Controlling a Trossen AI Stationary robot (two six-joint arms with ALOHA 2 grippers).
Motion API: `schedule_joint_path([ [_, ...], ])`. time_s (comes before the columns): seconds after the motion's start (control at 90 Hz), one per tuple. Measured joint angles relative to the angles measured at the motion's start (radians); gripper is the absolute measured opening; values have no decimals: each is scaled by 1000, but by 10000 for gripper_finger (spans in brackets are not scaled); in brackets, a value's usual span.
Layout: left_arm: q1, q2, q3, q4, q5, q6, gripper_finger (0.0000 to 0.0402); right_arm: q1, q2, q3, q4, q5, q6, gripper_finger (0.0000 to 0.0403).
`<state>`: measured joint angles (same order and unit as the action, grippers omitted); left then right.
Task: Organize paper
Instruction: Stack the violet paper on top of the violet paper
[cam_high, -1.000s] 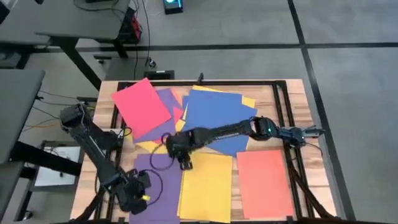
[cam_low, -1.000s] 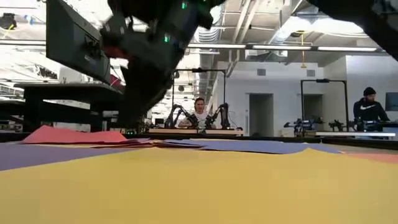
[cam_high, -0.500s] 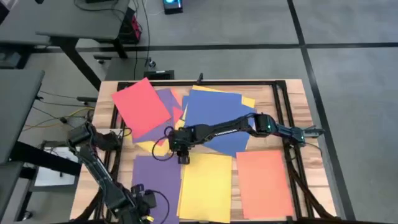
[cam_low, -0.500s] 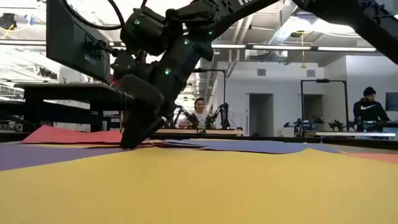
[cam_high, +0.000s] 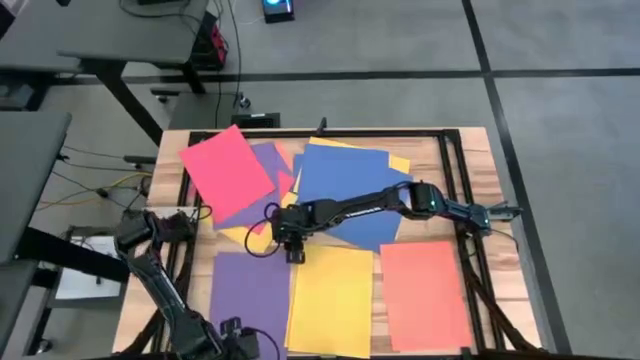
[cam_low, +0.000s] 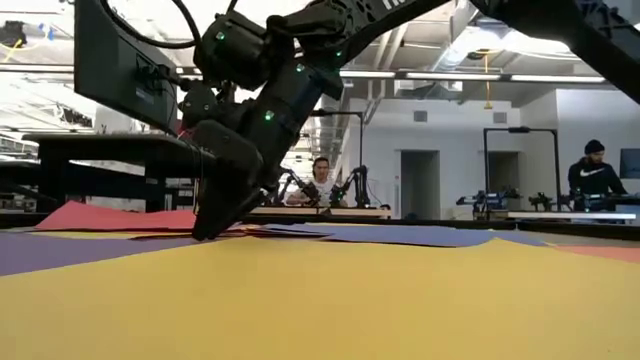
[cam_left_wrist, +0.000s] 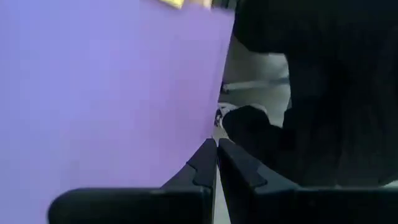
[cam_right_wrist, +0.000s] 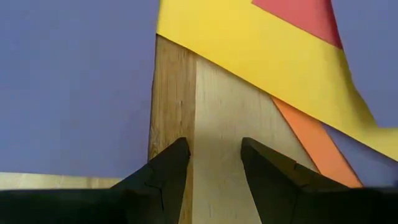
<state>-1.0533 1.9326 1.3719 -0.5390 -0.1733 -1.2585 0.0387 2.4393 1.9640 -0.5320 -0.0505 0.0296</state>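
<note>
Your right gripper (cam_high: 293, 253) is hovering with fingers slightly parted over bare table (cam_right_wrist: 217, 112), empty, the yellow sheet (cam_right_wrist: 261, 68) just ahead in the loose pile. You're choosing one; next, lower onto its edge.

Left gripper (cam_left_wrist: 216, 163) is waiting, pinched together, beside the purple sheet (cam_left_wrist: 106, 93).

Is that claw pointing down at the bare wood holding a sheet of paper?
No. The right gripper has open fingers over bare wooden table, with nothing between them.
</note>
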Motion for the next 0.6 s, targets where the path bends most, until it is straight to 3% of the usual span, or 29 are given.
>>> schedule_joint_path([
  [0.211,-17,102,22,126,40,-56,0,0,0,0,-2,3,-1,130],
  [0.5,-29,131,67,104,28,-71,0,-2,0,0,-10,8,-14,14],
  [0.6,-36,131,52,78,29,-74,0,-1,0,0,-10,8,-12,7],
])
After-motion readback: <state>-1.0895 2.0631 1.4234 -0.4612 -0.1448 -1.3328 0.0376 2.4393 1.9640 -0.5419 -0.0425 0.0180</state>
